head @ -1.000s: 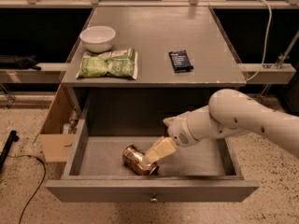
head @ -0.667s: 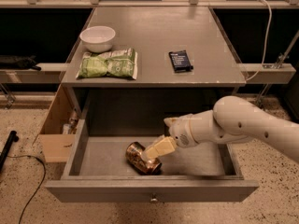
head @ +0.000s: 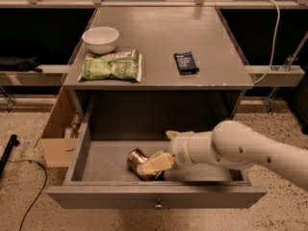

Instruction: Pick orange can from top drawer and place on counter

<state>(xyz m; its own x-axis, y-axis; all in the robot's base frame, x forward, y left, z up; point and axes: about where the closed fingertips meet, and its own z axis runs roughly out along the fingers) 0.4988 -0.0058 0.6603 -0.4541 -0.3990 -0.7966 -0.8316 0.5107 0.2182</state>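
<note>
The shiny orange-copper can (head: 135, 158), sideways in the grey wooden top drawer (head: 96, 196), is being touched by the cream gripper (head: 150, 165), grasp impossible to tell, and could be rolled away by an off-centre squeeze.

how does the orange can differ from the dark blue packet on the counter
The orange can is round, shiny and tipped on its side; the dark blue packet lies flat and dull. The can is in the open top drawer, the packet on the counter. The tool is at the can, far from the packet. Both are small.
</note>
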